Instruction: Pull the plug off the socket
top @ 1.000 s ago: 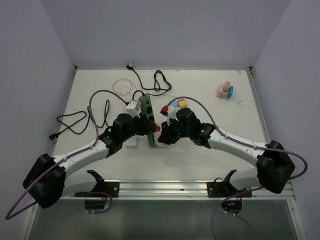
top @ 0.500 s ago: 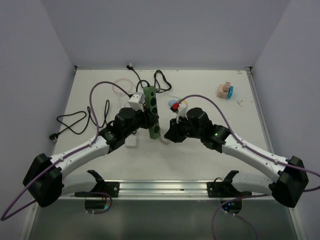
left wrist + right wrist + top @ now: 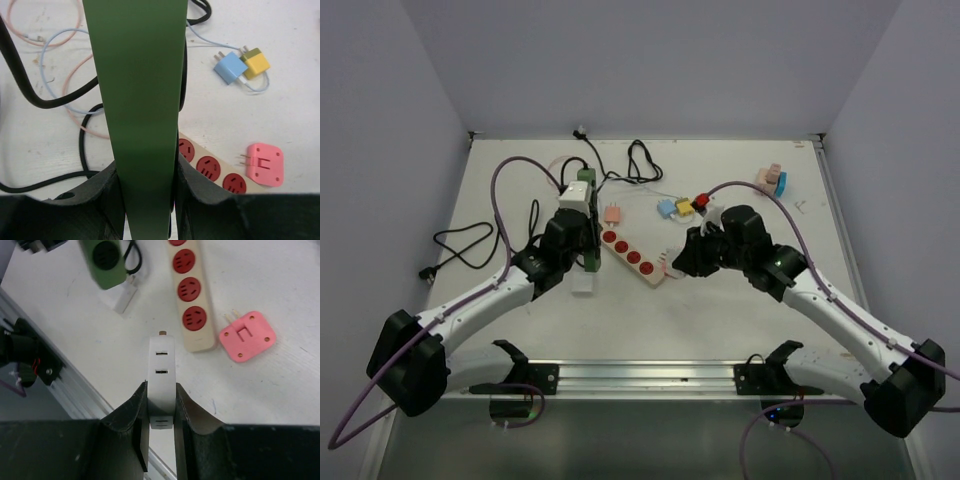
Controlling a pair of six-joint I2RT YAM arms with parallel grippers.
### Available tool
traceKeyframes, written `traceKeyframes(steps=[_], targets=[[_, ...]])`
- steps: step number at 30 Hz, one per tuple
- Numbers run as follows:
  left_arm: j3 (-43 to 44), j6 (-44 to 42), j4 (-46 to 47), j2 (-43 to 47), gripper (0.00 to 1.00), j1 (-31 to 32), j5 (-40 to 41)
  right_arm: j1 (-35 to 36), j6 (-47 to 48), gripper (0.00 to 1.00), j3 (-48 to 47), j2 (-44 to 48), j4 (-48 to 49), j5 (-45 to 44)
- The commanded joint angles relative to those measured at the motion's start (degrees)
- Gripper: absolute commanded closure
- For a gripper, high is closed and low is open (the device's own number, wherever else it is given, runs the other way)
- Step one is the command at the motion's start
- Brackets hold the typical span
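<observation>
Nearest the arm bases, the right gripper (image 3: 161, 389) is clenched on the white plug (image 3: 162, 365), its two fingers pinching the flat sides low on the body. In the right wrist view the plug's long axis runs straight out of the jaws toward 12 o'clock. Its slotted face is turned to the camera, and a small brownish tip shows at the far end. It looks to be held clear of the table, touching only the fingers.

The left gripper (image 3: 147, 172) is closed around the green power strip (image 3: 140, 75), grasping its narrow sides. In the left wrist view that strip also runs out toward 12 o'clock, plain back to the camera.

What matters is the gap between the two. Seen from overhead, the plug sits at about 3 o'clock from the green strip and well apart from it, with the beige strip (image 3: 190, 290) and its red sockets lying on the table between the arms. The one round socket visible at the green strip's end, at 11 o'clock in the right wrist view, looks empty. I judge the plug already out of its socket — what remains is likely only to set things down, and the right arm alone is at the plug.

Farther out, a pink plug (image 3: 247, 336) lies just beside the beige strip. A blue plug (image 3: 231, 68) and a yellow plug (image 3: 256, 62) sit side by side at about 1 o'clock from that strip in the overhead view, with loose cables beyond.
</observation>
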State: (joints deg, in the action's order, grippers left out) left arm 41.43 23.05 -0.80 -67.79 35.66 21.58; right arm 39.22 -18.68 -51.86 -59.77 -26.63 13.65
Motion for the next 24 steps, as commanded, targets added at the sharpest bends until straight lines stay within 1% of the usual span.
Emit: traceKeyframes(steps=[1, 2, 3, 4, 5, 7, 9, 10, 13, 16, 18, 19, 20, 22, 23, 24], targets=[[3.8, 2.3, 4.3, 2.1, 1.0, -0.1, -5.9, -7.7, -5.2, 1.0, 5.9, -3.1, 11.6, 4.6], [3.4, 3.1, 5.3, 1.6, 1.0, -0.7, -8.0, -10.9, -7.9, 1.0, 7.1, -3.9, 14.6, 5.2], [3.0, 4.8, 5.8, 1.2, 1.0, -0.9, -10.0, -12.4, -9.5, 1.0, 8.2, -6.4, 17.4, 5.8], [2.1, 5.5, 6.2, 0.7, 1.0, -1.0, -13.4, -13.7, -11.0, 1.0, 9.8, -7.8, 23.0, 7.0], [1.6, 6.6, 7.1, -0.2, 1.0, -1.4, -14.7, -15.9, -13.6, 1.0, 10.4, -9.8, 25.7, 9.8], [0.6, 7.6, 7.7, -1.3, 1.0, -1.6, -18.0, -17.2, -15.9, 1.0, 11.2, -15.5, 32.9, 12.0], [-0.3, 8.9, 8.6, -3.0, 1.0, -2.4, -20.3, -17.7, -17.9, 1.0, 11.2, -20.8, 36.6, 13.8], [-0.6, 9.5, 8.9, -3.9, 1.0, -3.1, -23.2, -17.7, -18.8, 1.0, 10.9, -22.3, 39.6, 13.9], [-2.2, 11.7, 12.3, -5.5, 1.0, -4.2, -28.8, -17.8, -20.0, 1.0, 10.1, -27.7, 43.5, 14.8], [-2.7, 12.9, 13.5, -7.9, 1.0, -5.0, -30.8, -18.0, -21.3, 0.92, 9.7, -31.6, 45.1, 15.0], [-3.1, 13.6, 14.2, -9.3, 0.97, -5.9, -31.8, -18.3, -21.4, 0.79, 9.5, -32.5, 44.1, 13.1], [-3.5, 13.8, 14.5, -9.8, 0.9, -6.4, -32.6, -18.4, -21.1, 0.72, 9.4, -32.7, 42.6, 12.4], [-3.7, 14.1, 15.1, -9.9, 0.87, -6.7, -32.7, -18.7, -20.9, 0.61, 9.4, -32.6, 41.8, 11.4], [-4.3, 14.2, 15.3, -10.2, 0.85, -7.2, -32.7, -18.8, -20.1, 0.52, 9.1, -32.0, 38.9, 8.7], [-4.4, 14.3, 15.2, -10.2, 0.85, -7.7, -32.8, -18.9, -18.8, 0.45, 8.8, -31.2, 37.5, 7.6], [-4.5, 14.3, 15.0, -10.1, 0.85, -8.1, -33.2, -18.9, -18.2, 0.43, 8.4, -30.7, 36.1, 6.4]])
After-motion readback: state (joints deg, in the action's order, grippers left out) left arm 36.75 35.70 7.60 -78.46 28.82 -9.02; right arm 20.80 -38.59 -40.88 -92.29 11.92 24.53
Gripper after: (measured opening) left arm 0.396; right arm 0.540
